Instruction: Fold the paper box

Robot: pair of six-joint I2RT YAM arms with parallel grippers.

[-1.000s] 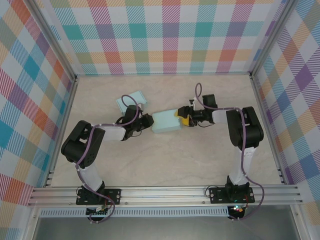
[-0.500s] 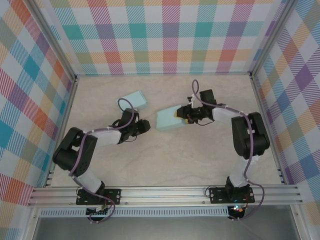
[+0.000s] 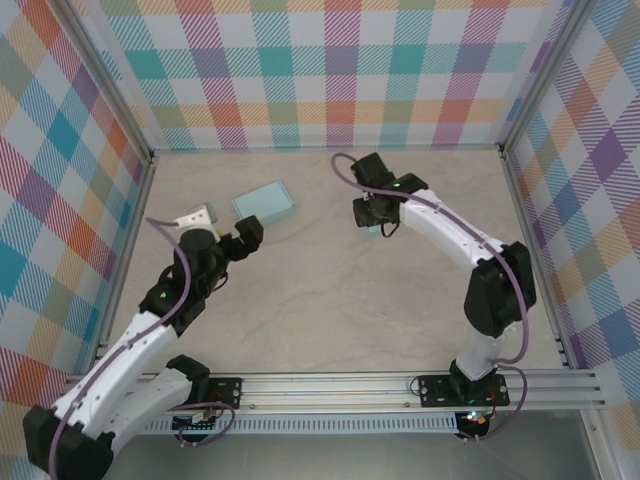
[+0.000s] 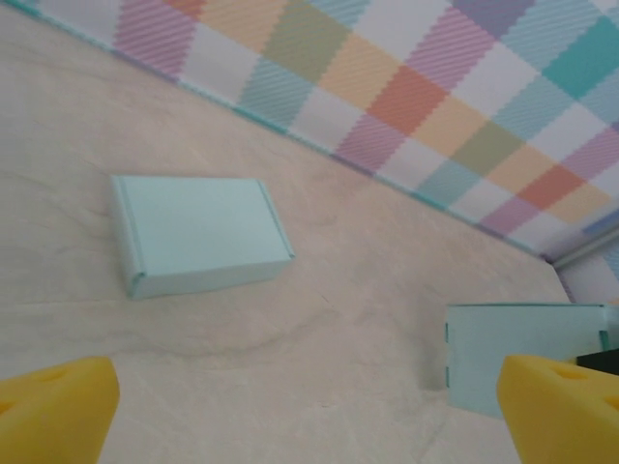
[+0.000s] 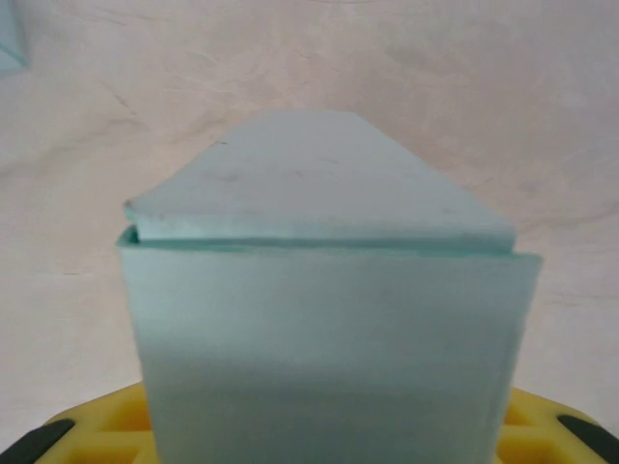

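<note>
- Right gripper [image 3: 372, 216] was clamped on the paper box [image 5: 319, 319], which stood on end well to the right of the flat box [image 3: 264, 202], with one tapered flap showing past its top edge.
- Left gripper [image 3: 250, 230] hung just on the near side of the flat box, its yellow fingers [image 4: 56, 414] wide apart with nothing between them.
- To fold well, the right grip probably needed to stay firm but not crushing, since the thin card walls would buckle easily.
- The free gripper would likely do best pressing the loose flap along its crease, not mid-panel, while the other steadied the body.
- The table [image 3: 330, 310] around the flat box was pale, marbled, smooth and bare, so a released box could slide.
- Plaid walls [image 3: 330, 70] closed in the far side and both flanks, with a metal rail [image 3: 330, 388] along the near edge.
</note>
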